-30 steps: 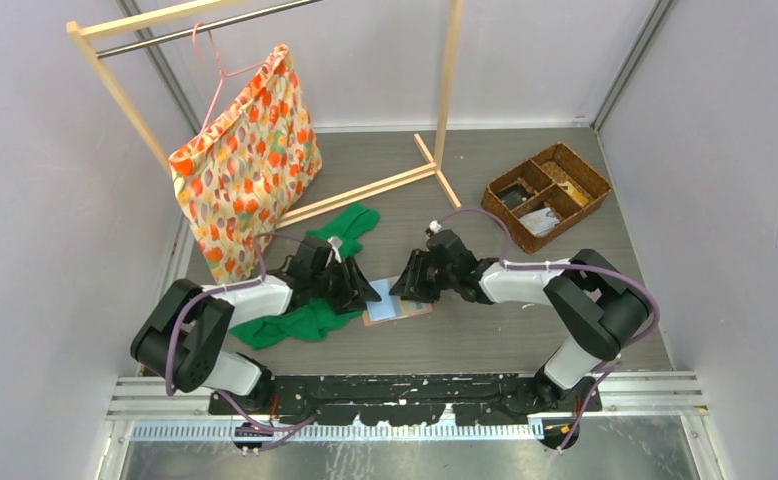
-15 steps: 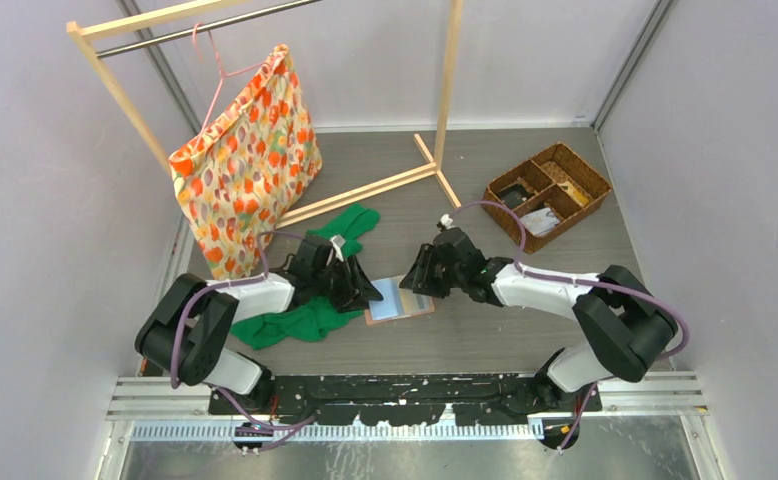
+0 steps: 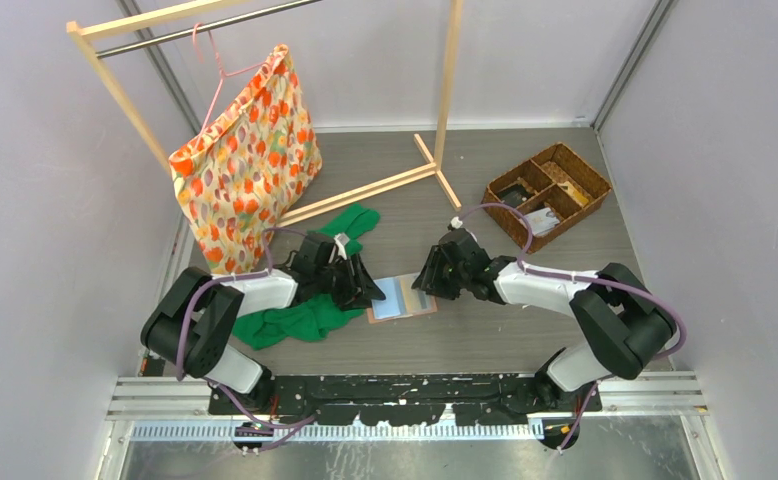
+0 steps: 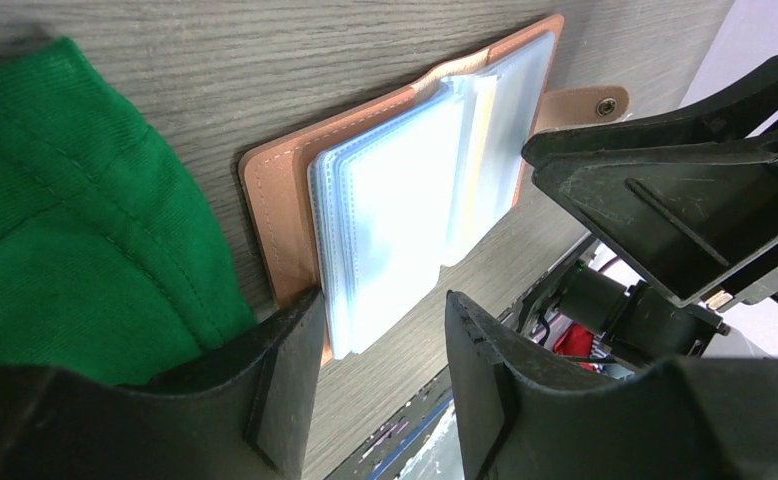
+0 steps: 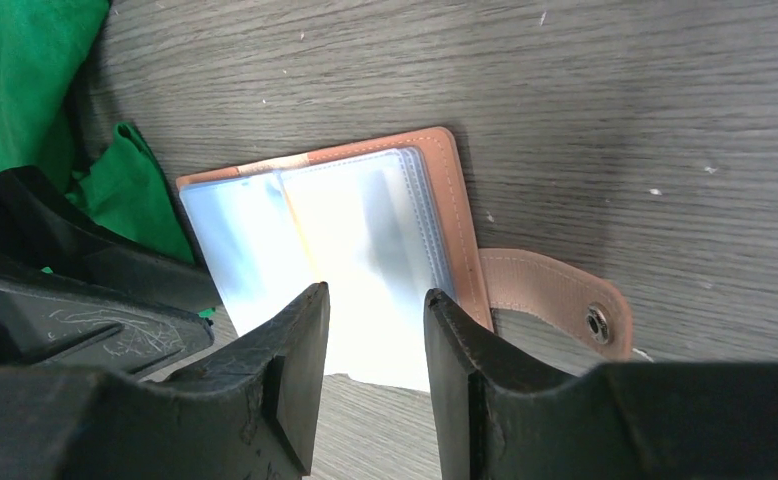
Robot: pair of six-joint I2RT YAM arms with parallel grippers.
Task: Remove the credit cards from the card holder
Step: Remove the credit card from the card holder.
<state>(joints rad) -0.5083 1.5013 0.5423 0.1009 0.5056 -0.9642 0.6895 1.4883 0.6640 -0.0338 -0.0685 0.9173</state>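
The salmon-pink card holder (image 3: pixel 402 298) lies open flat on the table between my two grippers, its pale blue plastic sleeves (image 4: pixel 405 210) fanned upward and its snap tab (image 5: pixel 563 300) sticking out to one side. No credit cards can be told apart inside the cloudy sleeves. My left gripper (image 4: pixel 383 312) is open at the holder's near corner, with one fingertip (image 4: pixel 300 320) against the pink cover (image 4: pixel 270 200). From the other side my right gripper (image 5: pixel 375 297) hangs open just over the sleeves (image 5: pixel 345 230), nothing between its fingers. From above, the left gripper (image 3: pixel 363 290) and right gripper (image 3: pixel 427 280) flank the holder.
A green cloth (image 3: pixel 300 320) lies under and beside the left gripper, reaching the holder's left edge. A brown wicker basket (image 3: pixel 547 193) with compartments stands at the back right. A wooden rack (image 3: pixel 435 165) with a patterned bag (image 3: pixel 247 160) stands at the back left.
My right gripper has drawn back to the right off the holder and opened a little wider, baring more of the sleeves. The left gripper has hardly moved.
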